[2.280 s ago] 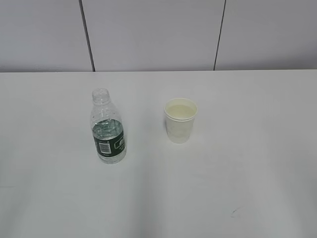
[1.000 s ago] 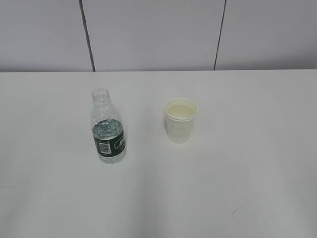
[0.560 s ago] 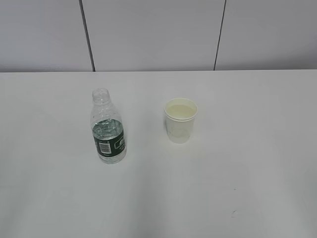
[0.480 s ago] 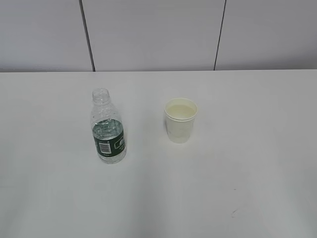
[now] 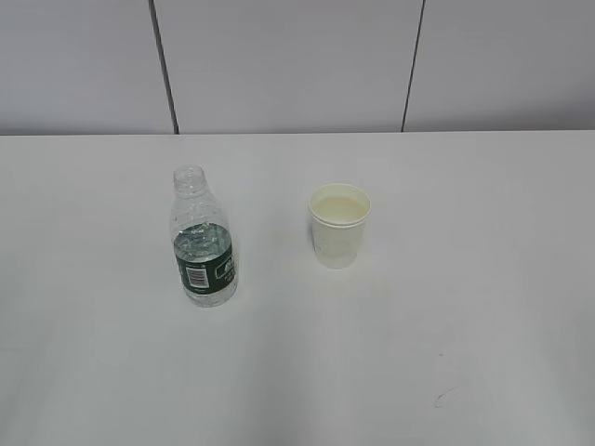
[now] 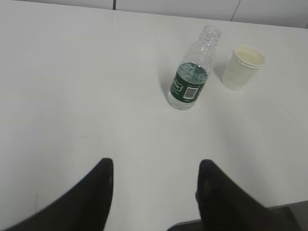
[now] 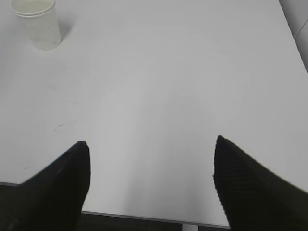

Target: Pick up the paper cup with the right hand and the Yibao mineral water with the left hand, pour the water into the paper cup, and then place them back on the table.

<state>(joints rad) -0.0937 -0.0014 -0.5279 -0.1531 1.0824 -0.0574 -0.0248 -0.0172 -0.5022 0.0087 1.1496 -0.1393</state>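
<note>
On the white table (image 5: 483,307) the Yibao mineral water (image 5: 202,240) stands upright at the left, with no cap and its dark green label with the barcode patch facing the camera. It holds water up to about the top of the label. At about 2 o'clock from the bottle, well apart from it, stands the paper cup (image 5: 338,226), also upright, its mouth open and its cream inside visible.

In the left wrist view the left hand (image 6: 155,182) is well up over the near table edge, its two black fingers spread apart and holding nothing. The bottle (image 6: 191,80) lies at about 1 o'clock from it, and the cup (image 6: 243,67) more to the right.

In the right wrist view the right hand (image 7: 151,163) has its fingers wide apart, empty too. The cup (image 7: 37,21) sits far at 11 o'clock.
</note>
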